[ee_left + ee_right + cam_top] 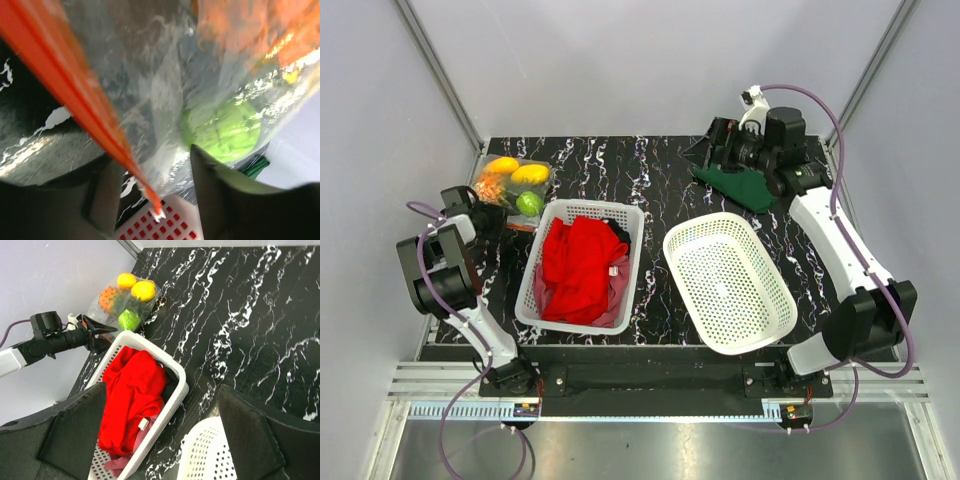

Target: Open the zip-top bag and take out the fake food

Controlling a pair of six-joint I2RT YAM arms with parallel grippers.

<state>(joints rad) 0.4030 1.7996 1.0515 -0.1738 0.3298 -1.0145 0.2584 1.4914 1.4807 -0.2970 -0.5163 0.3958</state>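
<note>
The zip-top bag (513, 185) lies at the back left corner, holding an orange piece (502, 165), a yellow piece (530, 174), a round green fruit (529, 203) and the pineapple (492, 188). My left gripper (500, 222) is at the bag's near edge. In the left wrist view it (155, 170) is open, with the red-orange zip strip (75, 95) running between the jaws without being pinched, and the green fruit (225, 132) just beyond the right finger. My right gripper (717, 148) is open and empty at the back right, far from the bag (125, 297).
A white basket (546, 225) holding a red cloth (580, 265) stands right of the bag, close to my left gripper. An empty white perforated basket (775, 320) sits right of centre. A dark green cloth (740, 183) lies under my right gripper. Frame posts stand at the back corners.
</note>
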